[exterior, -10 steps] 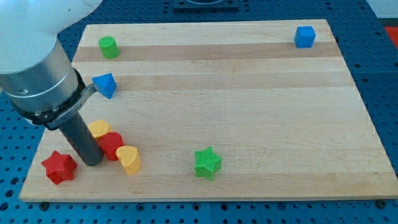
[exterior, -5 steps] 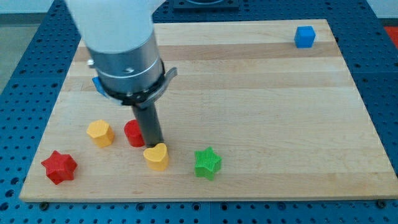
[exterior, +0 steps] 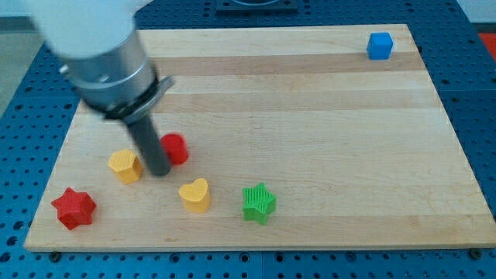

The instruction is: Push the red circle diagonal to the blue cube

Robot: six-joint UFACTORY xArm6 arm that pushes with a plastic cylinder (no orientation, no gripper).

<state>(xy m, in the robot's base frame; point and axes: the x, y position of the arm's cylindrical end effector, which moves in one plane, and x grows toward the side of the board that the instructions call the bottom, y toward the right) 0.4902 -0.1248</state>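
Observation:
The red circle (exterior: 176, 148) lies on the wooden board's lower left part. My tip (exterior: 160, 172) rests just left of and below it, touching its left side, between it and a yellow block (exterior: 124, 165). The blue cube (exterior: 380, 45) sits far away at the board's top right corner.
A yellow heart (exterior: 194, 194) lies below the red circle, a green star (exterior: 258, 203) to its right, and a red star (exterior: 74, 208) at the bottom left corner. The arm's body covers the board's upper left part.
My tip swung right past the red circle, then back to its left side. The red circle has moved right and up; the yellow heart has shifted right, away from it.

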